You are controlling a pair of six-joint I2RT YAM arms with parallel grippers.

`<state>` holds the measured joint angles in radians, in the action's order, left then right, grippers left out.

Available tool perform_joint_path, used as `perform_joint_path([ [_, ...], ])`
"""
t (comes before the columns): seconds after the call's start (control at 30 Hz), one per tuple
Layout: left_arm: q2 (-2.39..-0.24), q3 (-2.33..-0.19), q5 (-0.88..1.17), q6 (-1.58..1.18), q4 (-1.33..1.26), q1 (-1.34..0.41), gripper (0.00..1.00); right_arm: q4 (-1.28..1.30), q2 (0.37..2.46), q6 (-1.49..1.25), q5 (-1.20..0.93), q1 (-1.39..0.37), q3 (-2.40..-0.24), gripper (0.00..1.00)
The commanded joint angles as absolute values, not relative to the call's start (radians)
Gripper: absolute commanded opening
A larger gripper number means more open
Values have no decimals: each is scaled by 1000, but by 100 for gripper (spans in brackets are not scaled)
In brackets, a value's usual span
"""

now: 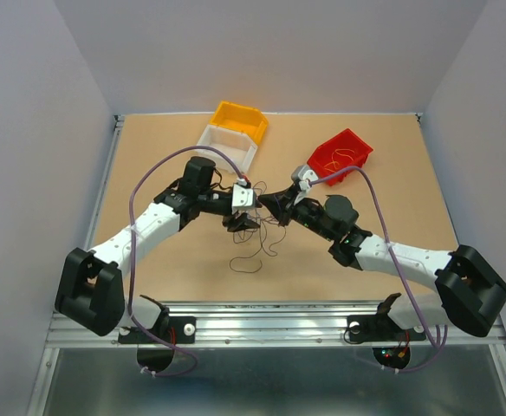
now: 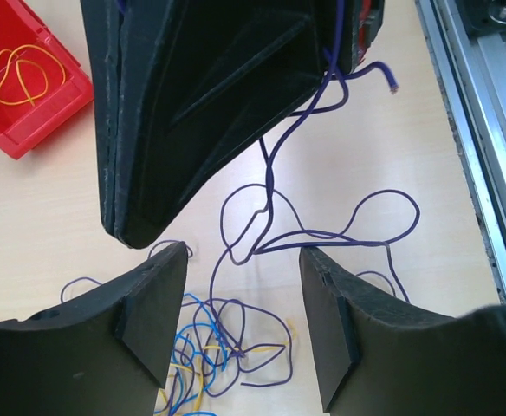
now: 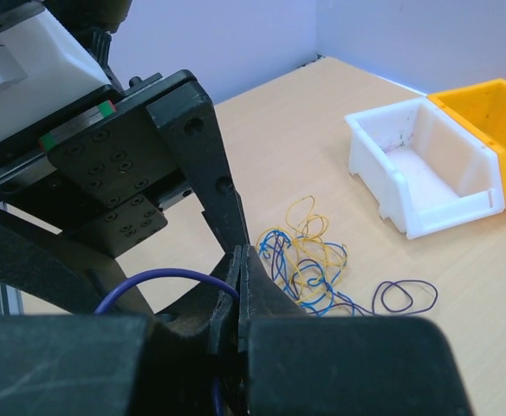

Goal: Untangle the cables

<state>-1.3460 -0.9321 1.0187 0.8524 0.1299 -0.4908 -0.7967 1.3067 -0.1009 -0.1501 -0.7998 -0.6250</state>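
Right end effector is pressed together, pinching a purple cable that trails down to the surface. Left end effector stands spread just beside it, gripping nothing. The tangled cables lie mid-surface beneath both, well apart from the red bin, white bin and near rail.

Bright, even overhead light is filling every view; soft shadows are falling under the left gripper. Its fingers are blurring up close (cables beyond them are reading sharp). Top view is running grainy.
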Motion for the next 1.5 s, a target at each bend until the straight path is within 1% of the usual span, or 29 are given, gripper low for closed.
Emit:
perform_joint_path([
  [0.0,-1348,-963,1092,862,115,-494,66,-853,1292,-110,-126,-802,-638,0],
  [0.23,-1405,-971,1097,799,51,-494,65,-853,1287,-114,-129,-802,-641,1],
  [0.33,-1427,-985,1111,772,32,-492,59,-854,1284,-117,-124,-802,-640,0],
  [0.43,-1442,-994,1131,752,31,-494,50,-856,1282,-118,-114,-801,-640,0],
  [0.47,-1443,-1000,1135,747,29,-494,45,-857,1282,-120,-110,-802,-640,0],
  [0.5,-1443,-1000,1135,744,28,-492,33,-857,1284,-120,-113,-802,-640,0],
  [0.57,-1443,-1000,1138,739,28,-492,23,-859,1287,-120,-109,-801,-640,1],
  [0.6,-1437,-1000,1144,736,29,-492,14,-861,1289,-120,-109,-802,-641,1],
  [0.67,-1430,-997,1147,732,29,-494,6,-861,1295,-120,-101,-802,-643,1],
  [0.77,-1410,-996,1147,726,35,-492,1,-861,1302,-121,-77,-801,-643,1],
  [0.97,-1371,-1005,1186,735,77,-482,0,-859,1315,-97,-5,-802,-634,1],
  [1.03,-1365,-1022,1213,796,155,-465,0,-859,1324,-87,24,-802,-634,1],
  [1.1,-1362,-1061,1261,833,247,-443,0,-859,1338,-78,52,-802,-634,5],
  [1.13,-1359,-1078,1287,856,276,-410,0,-859,1345,-77,60,-801,-637,13],
  [1.2,-1353,-1144,1354,836,368,-367,0,-861,1373,-66,69,-801,-643,17],
  [1.23,-1350,-1167,1377,836,373,-336,0,-861,1384,-63,72,-801,-647,17],
  [1.27,-1350,-1187,1397,713,356,-289,0,-859,1399,-60,81,-801,-652,17],
  [1.37,-1344,-1320,1442,503,286,-209,0,-861,1460,-58,84,-798,-681,17],
  [1.43,-1324,-1371,1431,402,218,-184,0,-859,1514,-60,80,-798,-709,18],
  [1.47,-1309,-1394,1408,300,142,-176,0,-859,1531,-60,80,-796,-716,19],
])
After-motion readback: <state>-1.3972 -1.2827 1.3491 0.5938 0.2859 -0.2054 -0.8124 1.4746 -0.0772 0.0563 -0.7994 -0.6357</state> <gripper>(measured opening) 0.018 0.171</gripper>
